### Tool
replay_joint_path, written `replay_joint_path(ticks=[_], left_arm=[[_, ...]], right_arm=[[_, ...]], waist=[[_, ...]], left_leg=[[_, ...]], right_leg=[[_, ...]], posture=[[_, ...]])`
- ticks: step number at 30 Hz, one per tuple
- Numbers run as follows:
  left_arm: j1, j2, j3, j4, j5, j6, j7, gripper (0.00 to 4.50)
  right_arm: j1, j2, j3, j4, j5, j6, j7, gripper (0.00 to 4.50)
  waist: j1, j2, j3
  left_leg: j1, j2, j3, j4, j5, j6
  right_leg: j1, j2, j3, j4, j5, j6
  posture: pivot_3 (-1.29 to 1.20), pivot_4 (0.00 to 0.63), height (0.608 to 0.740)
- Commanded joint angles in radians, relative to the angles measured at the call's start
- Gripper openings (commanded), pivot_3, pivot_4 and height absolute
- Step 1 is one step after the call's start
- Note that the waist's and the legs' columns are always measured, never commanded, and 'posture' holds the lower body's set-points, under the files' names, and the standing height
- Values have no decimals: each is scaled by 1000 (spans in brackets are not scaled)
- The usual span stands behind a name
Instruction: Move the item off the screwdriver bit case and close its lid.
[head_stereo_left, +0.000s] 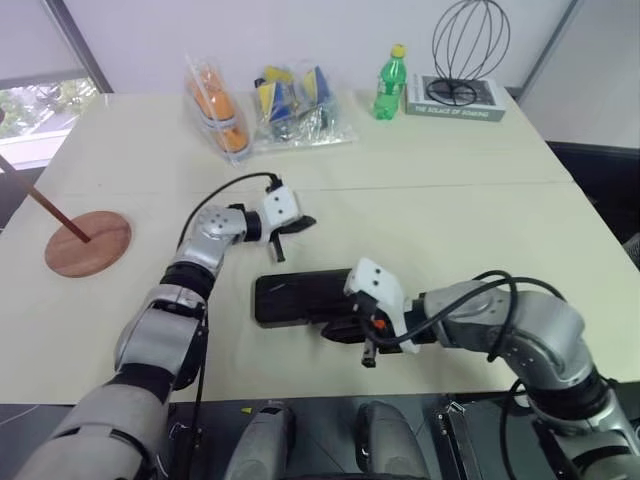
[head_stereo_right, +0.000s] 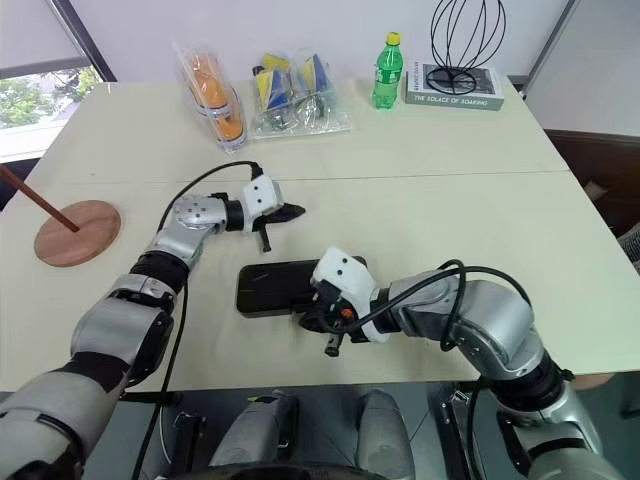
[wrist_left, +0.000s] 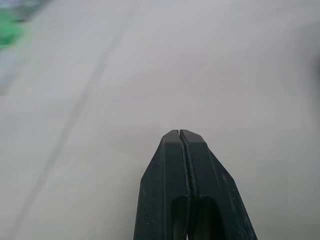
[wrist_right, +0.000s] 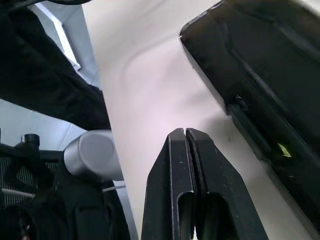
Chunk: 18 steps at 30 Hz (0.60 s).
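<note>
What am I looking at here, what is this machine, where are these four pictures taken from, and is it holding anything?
It is a humanoid robot with two arms, standing at a pale table. Two pictures come from cameras in its head, two from its wrists. The left gripper and the right gripper are both shut and hold nothing. Between them lies the screwdriver bit case, dark and seemingly closed. The wooden stand sits apart at the table's left edge. At the far side are snack bags, a green bottle, a book and a wire sculpture.
</note>
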Motion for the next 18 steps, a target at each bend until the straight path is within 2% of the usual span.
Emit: replay_joint_path(ticks=[1, 5, 11, 14, 18], left_arm=[[98, 43, 90, -290, -128, 160, 12, 0], [284, 100, 135, -654, -209, 406, 46, 0], [600, 228, 224, -1211, -427, 854, 82, 0], [703, 285, 284, -1360, -543, 1003, 91, 0], [804, 344, 362, -1459, -636, 1097, 101, 0]], right_arm=[[-15, -74, -98, -1, -24, -108, 54, 29], [25, -179, -170, 21, -53, -206, 121, 29], [113, -292, -247, 50, -111, -364, 206, 29], [126, -302, -261, 68, -123, -400, 215, 29], [134, -295, -254, 80, -139, -424, 212, 29]], waist=[[-1, -1, 0], [5, 0, 1], [4, 0, 1], [7, 1, 2], [8, 1, 2]], left_leg=[[0, 0, 0, 0, 0, 0], [0, 0, 0, -1, 0, 0], [-1, 1, 0, -1, 0, 0], [-1, 1, 0, -1, 0, 0], [0, 1, 0, -1, 0, 0]], right_leg=[[0, 0, 0, -1, 0, 0], [0, 0, 0, -1, 0, 0], [1, 0, 1, -3, 0, 0], [1, 0, 1, -3, 0, 0], [1, 0, 1, -3, 0, 0]], posture=[[0, 150, 740], [0, 150, 740], [0, 150, 740], [0, 150, 740], [0, 150, 740]])
